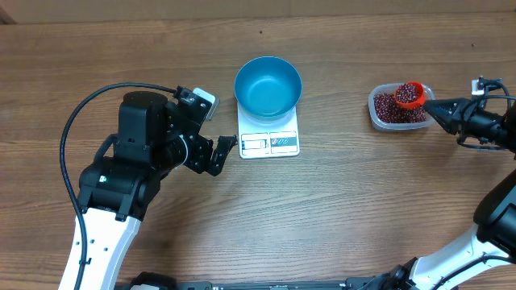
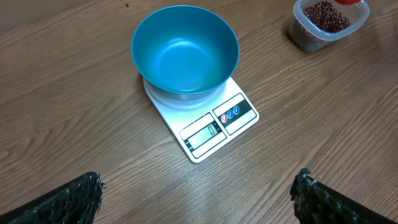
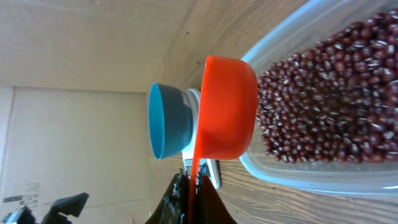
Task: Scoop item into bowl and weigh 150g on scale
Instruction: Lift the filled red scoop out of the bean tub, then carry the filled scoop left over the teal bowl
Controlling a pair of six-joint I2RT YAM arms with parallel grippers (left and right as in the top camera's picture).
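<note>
**Loose beans, thin handle — a load that spills sooner than it slips**

The beans lie as a loose maroon heap in a clear plastic tub at the right of the surface. They are well apart from the blue bowl, which sits empty on the white scale at the centre. The right pincer is clamped shut on the flat handle of an orange scoop. The scoop's cup hangs over the tub, and from overhead it looks filled with beans.

Each bean is tiny and hard and probably rolls freely, so the heap should behave almost like a liquid. The beans cannot be pinched directly — the scoop is the only sensible hold. The load is likely light, but the thin handle could twist between the pads, so the cup wants keeping level.

The bowl looks rigid and light, and a nudge might shift it on the scale. Pouring from above the rim without touching it seems safest. The left pincer stands wide open and holds nothing, just beside the scale.
</note>
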